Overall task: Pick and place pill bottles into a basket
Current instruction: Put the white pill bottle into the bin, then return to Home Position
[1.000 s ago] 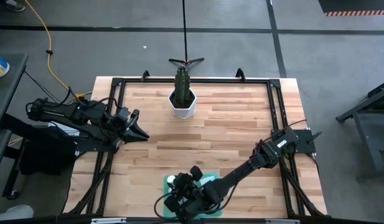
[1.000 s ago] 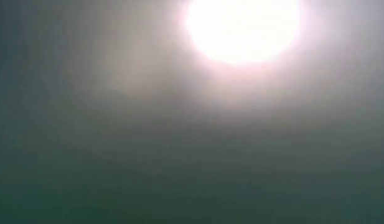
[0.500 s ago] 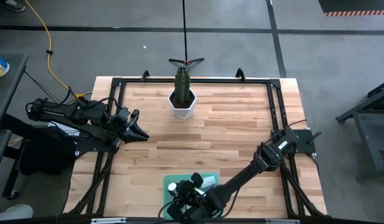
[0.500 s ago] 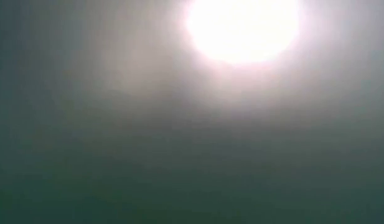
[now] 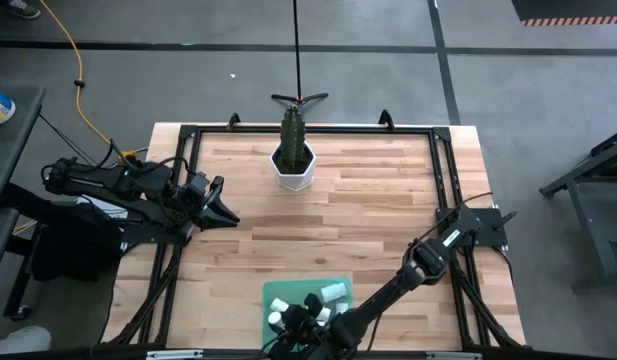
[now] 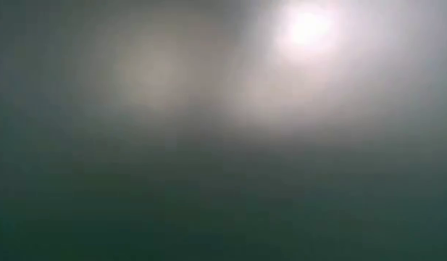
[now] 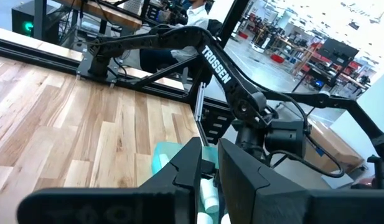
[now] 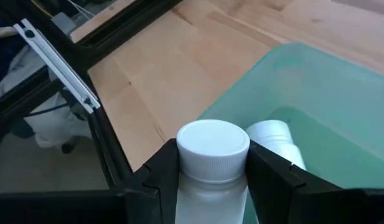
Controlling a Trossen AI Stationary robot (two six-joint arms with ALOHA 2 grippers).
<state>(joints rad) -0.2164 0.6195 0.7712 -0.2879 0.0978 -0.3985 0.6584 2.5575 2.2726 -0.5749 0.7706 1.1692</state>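
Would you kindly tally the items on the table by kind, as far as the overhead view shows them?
Pill bottles: 5 in view, one held in the right gripper; others may be hidden beneath the arm.
Green tray: 1
White plant pot: 1
Total: 7

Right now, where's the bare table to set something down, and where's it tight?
Bare wood runs between the plant pot and the green tray, and on across toward the right arm. It is tight at the tray: bottles lie inside, and the right gripper holds one bottle at its edge.
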